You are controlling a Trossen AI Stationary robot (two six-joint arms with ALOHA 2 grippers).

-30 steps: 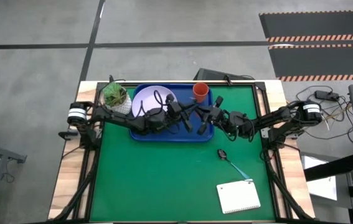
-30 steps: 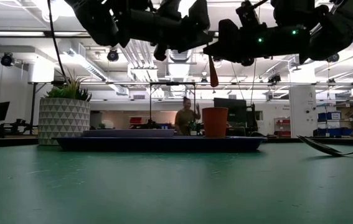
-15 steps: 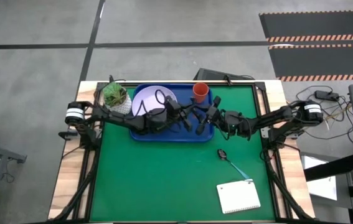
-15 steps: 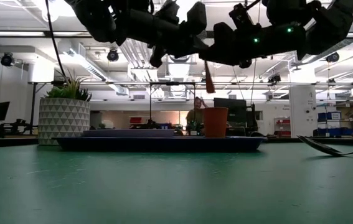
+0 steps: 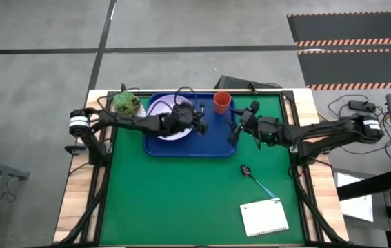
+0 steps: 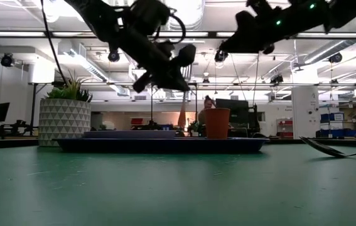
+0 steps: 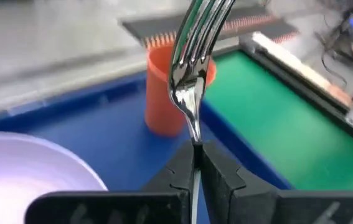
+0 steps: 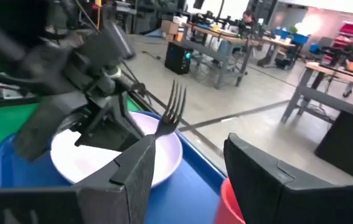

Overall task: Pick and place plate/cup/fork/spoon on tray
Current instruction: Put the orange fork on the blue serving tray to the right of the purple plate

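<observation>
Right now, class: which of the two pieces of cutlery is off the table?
The fork, gripped in the left end effector above the tray. The spoon lies on the green table.

fork (image 7: 192, 74) handle hidden between end effector fingers, tines cut off

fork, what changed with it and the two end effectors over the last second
The fork passed between arms: the right end effector opened, let go and pulled back toward the tray's right edge. The left end effector, shut on the fork, carried it left, over the tray beside the plate. The cup and spoon stayed put.
</observation>
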